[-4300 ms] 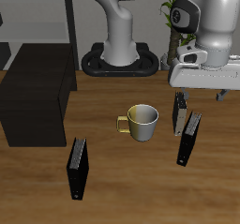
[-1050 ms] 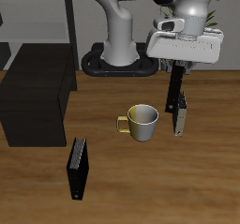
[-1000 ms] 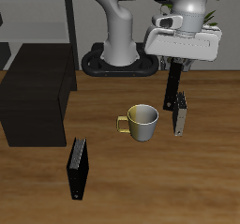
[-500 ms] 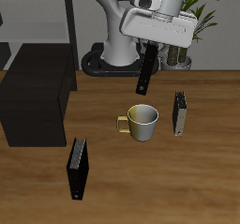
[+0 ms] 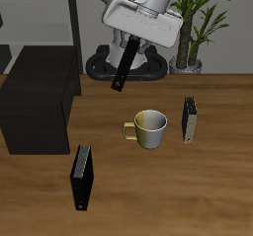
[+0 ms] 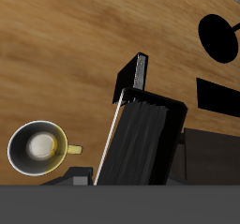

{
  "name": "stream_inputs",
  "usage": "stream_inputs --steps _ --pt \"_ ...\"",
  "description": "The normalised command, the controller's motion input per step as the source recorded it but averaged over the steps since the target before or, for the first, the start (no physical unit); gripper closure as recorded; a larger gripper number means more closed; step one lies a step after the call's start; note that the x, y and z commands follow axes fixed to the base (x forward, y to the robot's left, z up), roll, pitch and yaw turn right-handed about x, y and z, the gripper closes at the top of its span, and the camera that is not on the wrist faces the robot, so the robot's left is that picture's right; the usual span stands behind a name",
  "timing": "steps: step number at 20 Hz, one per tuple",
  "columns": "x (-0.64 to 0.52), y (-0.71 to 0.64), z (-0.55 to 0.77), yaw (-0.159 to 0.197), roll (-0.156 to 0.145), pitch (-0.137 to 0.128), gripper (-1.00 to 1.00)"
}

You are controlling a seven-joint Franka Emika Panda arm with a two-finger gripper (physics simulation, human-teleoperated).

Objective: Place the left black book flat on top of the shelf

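Observation:
My gripper [image 5: 132, 45] is shut on the top end of the right black book [image 5: 123, 70]. The book hangs tilted in the air, well above the table, between the mug and the shelf. The shelf [image 5: 40, 94], a low matte-black cabinet with a flat top, stands at the table's side, and nothing lies on it. In the wrist view the held book [image 6: 141, 145] fills the middle, with the wooden table far below.
A yellow mug [image 5: 150, 128] stands mid-table and shows in the wrist view [image 6: 37, 146]. A small grey book [image 5: 189, 119] stands beside it. The other black book [image 5: 83, 177] stands near the front edge [image 6: 131, 81]. A tall dark rack [image 5: 61, 13] and a potted plant [image 5: 198, 18] stand at the back.
My gripper took the right black book from beside the grey book, lifted it high and carried it over the mug toward the shelf side. The book now tilts more.

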Motion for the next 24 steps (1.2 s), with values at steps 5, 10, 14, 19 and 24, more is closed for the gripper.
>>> stream_inputs --steps 5,10,14,19,24 --pt "-0.1 -0.52 0.13 0.013 -0.108 -0.029 1.0" --pt "-0.04 -0.58 0.07 0.007 -0.126 -0.021 1.0" --pt "-0.02 -0.58 0.01 0.018 -0.158 -0.017 1.0" --pt "-0.01 -0.51 -0.09 0.011 -0.138 0.007 1.0" --pt "-0.01 -0.4 -0.19 0.015 -0.118 0.01 1.0"
